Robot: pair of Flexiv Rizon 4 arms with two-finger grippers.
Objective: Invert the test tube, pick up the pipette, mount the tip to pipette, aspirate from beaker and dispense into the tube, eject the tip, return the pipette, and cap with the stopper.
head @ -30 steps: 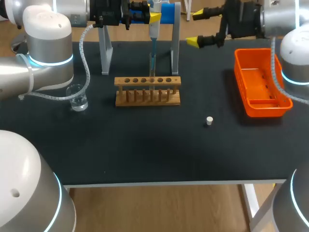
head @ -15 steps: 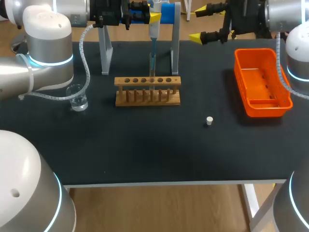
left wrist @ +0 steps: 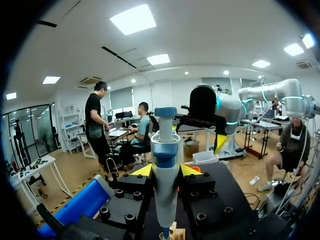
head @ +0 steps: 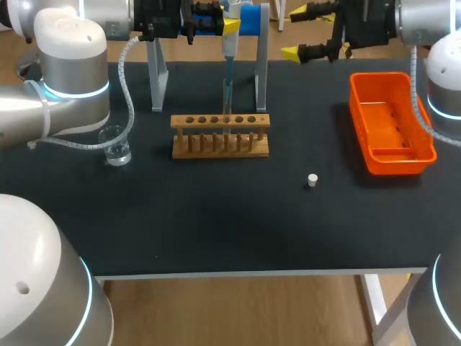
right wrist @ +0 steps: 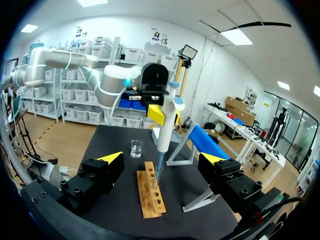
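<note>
currently your left gripper (left wrist: 166, 171) hangs directly above the wooden test tube rack (head: 220, 135). its fingers are closed from both sides on the body of the pipette (head: 230, 45). the pipette stands upright, and its long tip runs straight down into the test tube (head: 227, 101), which stands in one of the rack's middle holes. in your left wrist view the pipette's white shaft and blue collar sit squarely between the two yellow fingertips.

your right gripper (head: 293, 32) is up behind the rack and off to its right, raised above the far edge of the tabletop (head: 216, 216). its fingers are spread wide and hold nothing. from your right wrist view you look between those open fingers at the rack lengthwise, with the pipette planted in it.

the glass beaker (head: 115, 146) stands on the tabletop to the left of the rack, well apart from it. the small white stopper (head: 312, 180) lies in front of the rack and to its right, alone on the dark surface. the orange tray (head: 425, 148) sits farther right of the rack, beyond the stopper. the grey pipette stand (head: 261, 68) rises just behind the rack, with a blue part at its top.
</note>
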